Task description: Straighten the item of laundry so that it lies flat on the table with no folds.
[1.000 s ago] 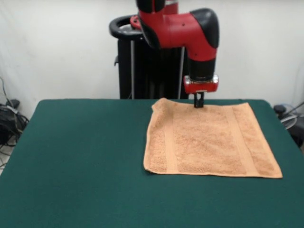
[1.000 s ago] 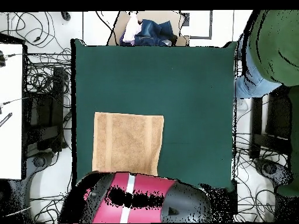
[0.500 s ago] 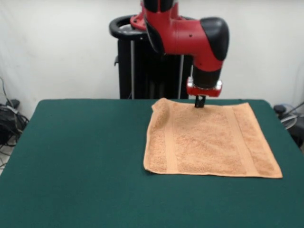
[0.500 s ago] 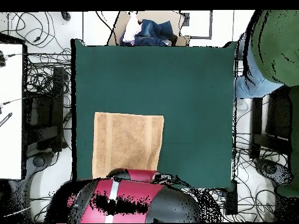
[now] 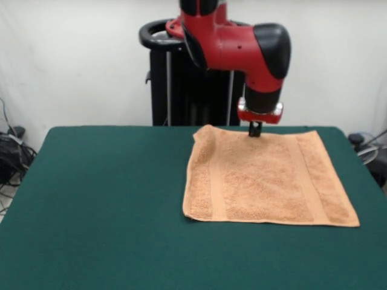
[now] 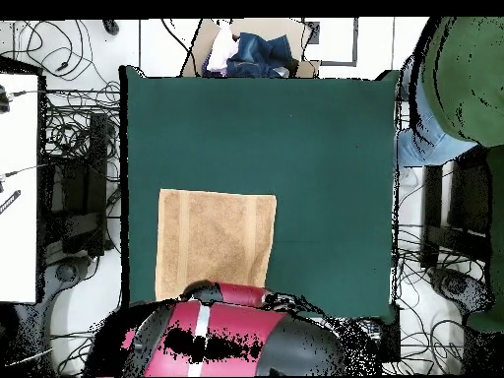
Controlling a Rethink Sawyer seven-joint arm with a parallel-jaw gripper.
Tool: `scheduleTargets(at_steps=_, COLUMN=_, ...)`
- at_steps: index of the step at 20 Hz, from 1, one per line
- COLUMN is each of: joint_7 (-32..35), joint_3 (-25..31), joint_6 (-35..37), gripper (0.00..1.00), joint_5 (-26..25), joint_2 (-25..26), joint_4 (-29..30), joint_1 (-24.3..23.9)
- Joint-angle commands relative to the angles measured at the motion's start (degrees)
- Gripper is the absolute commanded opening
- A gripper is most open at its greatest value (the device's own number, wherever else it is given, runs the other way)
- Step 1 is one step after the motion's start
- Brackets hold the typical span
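Change: Over the past second the claw (image 5: 255,131) had stayed in place over the towel's far edge; in the last half second it barely moved.
Towel: The peach-orange towel (image 5: 266,179) lay spread on the green worktop (image 5: 103,205), toward the right of the front view, its far edge close to the worktop's far side. Its outline had not altered over that second.
Remaining fault: The far-left corner (image 5: 204,138) looked humped or curled, seemingly the one spot not yet flat.
Meaning: The task appeared nearly finished.
Arm: The red-and-black arm (image 5: 242,42) came down from above, wrist slightly tilted, the claw pointing down at a slight slant just over the towel's far edge.
Claw: Its dark tips read as pressed together, with no cloth visibly pinched.
Overhead: The arm's bulk (image 6: 226,335) covered the towel's (image 6: 217,241) robot-side edge.
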Motion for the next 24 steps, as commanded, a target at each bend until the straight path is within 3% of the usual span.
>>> scheduleTargets(at_steps=1, joint_7=14.55, joint_3=9.37, joint_6=-2.49, gripper=0.00, joint_5=5.41, joint_2=-2.71, joint_4=0.75, joint_1=-1.81)
scheduleTargets(at_steps=8, joint_7=14.42, joint_3=11.61, joint_6=1.27, gripper=0.00, joint_5=5.89, joint_2=-13.10, joint_4=7.22, joint_1=-3.57)
scheduleTargets(at_steps=12, joint_7=13.01, joint_3=11.32, joint_6=1.37, gripper=0.00, joint_5=5.20, joint_2=-16.59, joint_4=9.02, joint_1=-4.41)
scheduleTargets(at_steps=24, joint_7=2.27, joint_3=5.74, joint_6=-2.18, gripper=0.00, joint_5=-5.53, joint_2=-9.14, joint_4=3.15, joint_1=-13.10)
